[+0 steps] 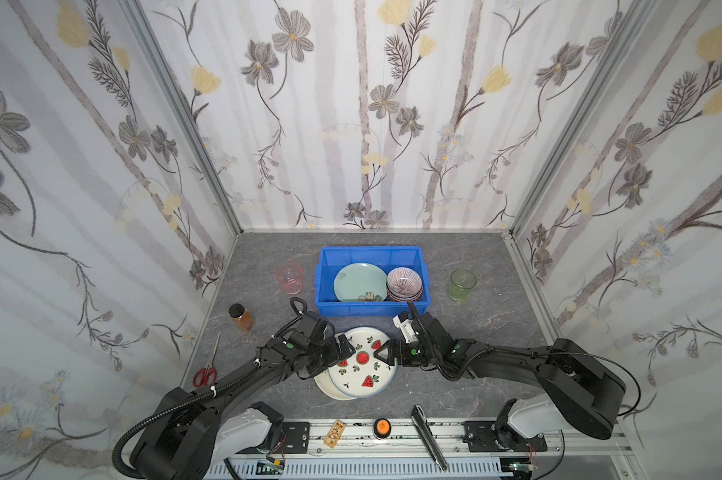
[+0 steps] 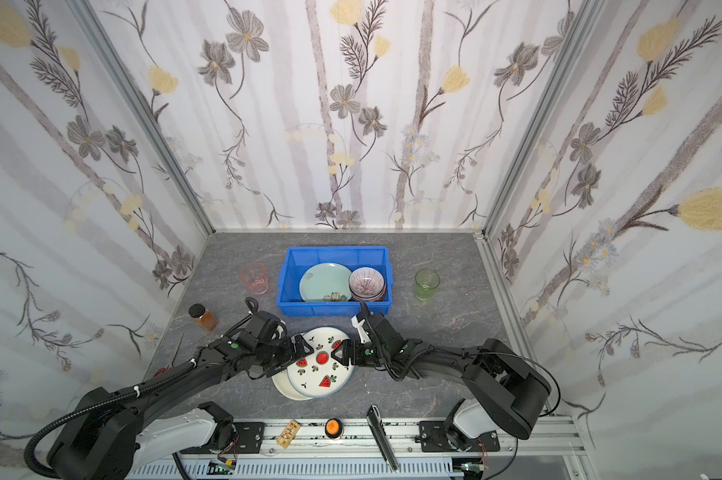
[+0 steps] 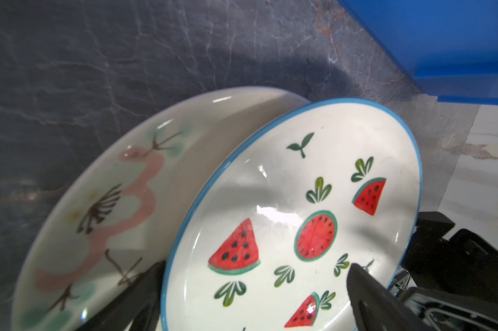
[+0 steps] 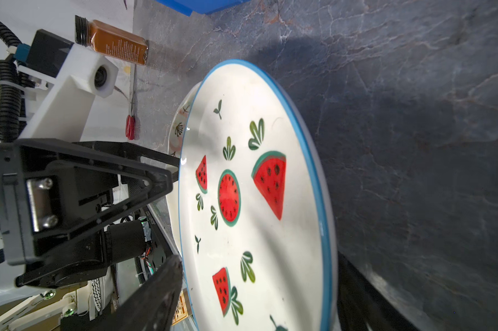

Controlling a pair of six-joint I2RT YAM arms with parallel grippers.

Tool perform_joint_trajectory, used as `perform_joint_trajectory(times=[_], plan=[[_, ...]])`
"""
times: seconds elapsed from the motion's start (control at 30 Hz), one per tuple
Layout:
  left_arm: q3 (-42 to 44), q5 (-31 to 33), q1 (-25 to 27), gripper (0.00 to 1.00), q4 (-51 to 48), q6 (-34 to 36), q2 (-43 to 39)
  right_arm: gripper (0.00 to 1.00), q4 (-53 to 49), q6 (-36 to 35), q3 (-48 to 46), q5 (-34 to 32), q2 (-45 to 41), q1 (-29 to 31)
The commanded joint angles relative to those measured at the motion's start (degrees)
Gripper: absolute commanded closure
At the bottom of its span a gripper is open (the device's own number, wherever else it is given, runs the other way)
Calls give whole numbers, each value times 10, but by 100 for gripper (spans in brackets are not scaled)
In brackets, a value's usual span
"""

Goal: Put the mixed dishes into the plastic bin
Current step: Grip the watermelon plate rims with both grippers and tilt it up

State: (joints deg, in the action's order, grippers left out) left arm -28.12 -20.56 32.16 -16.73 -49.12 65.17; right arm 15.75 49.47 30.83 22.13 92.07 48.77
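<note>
**Near the table's front: both grippers at the watermelon plate**

Near the front of the table (image 1: 475,332), I am bracketing the watermelon plate (image 1: 363,365) with both grippers. It is lying tilted on the cream plate (image 1: 326,388), on the near side of the bin (image 1: 369,309) and apart from it. My left gripper (image 1: 344,351) is standing wide at the plate's left rim, one finger over the painted face and one on the cream plate's side. My right gripper (image 1: 386,353) is gaping wide at the right rim, one finger above and one below. I cannot tell whether any pad is touching. Inside the bin, the green plate (image 1: 359,282) is sitting left and the stacked bowls (image 1: 404,282) right. The pink tumbler (image 1: 288,278) is standing left of the bin and the green tumbler (image 1: 462,284) right of it.
</note>
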Motion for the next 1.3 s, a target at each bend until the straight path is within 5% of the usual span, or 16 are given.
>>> perform_joint_trajectory(times=[0.0, 0.5, 0.87, 1.27], plan=[[-7, 3, 8, 1, 34, -14, 6, 20, 36, 10, -5, -8, -3, -2], [-18, 9, 36, 1, 57, -34, 24, 30, 86, 31, -43, -1, -33, -13], [-19, 11, 42, 1, 68, -35, 38, 66, 77, 31, -54, -6, -57, -39], [-18, 8, 42, 1, 72, -30, 37, 87, 66, 31, -47, -5, -61, -44]])
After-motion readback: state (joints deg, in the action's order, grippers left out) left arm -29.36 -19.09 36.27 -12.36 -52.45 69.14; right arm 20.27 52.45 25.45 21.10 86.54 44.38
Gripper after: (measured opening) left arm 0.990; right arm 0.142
